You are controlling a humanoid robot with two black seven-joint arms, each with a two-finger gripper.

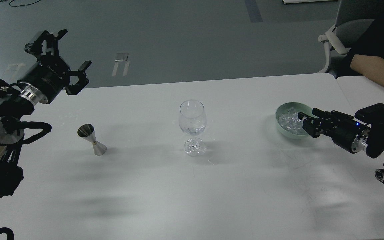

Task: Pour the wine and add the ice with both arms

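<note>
A clear wine glass (192, 117) stands upright at the table's middle. A steel jigger (92, 139) stands to its left. A pale green bowl (282, 130) at the right holds the ice (287, 120), a heap of small clear cubes. My right gripper (305, 122) lies low at the bowl's right rim, fingers slightly apart and pointing left over the ice; I cannot tell whether it touches the rim. My left gripper (74, 53) is raised above the table's far left corner, wide open and empty, well away from the jigger.
The white table (192, 193) ends at a far edge just behind the glass. A person's bare forearm (377, 71) rests on a second table at the far right, with a grey chair (342, 36) behind it.
</note>
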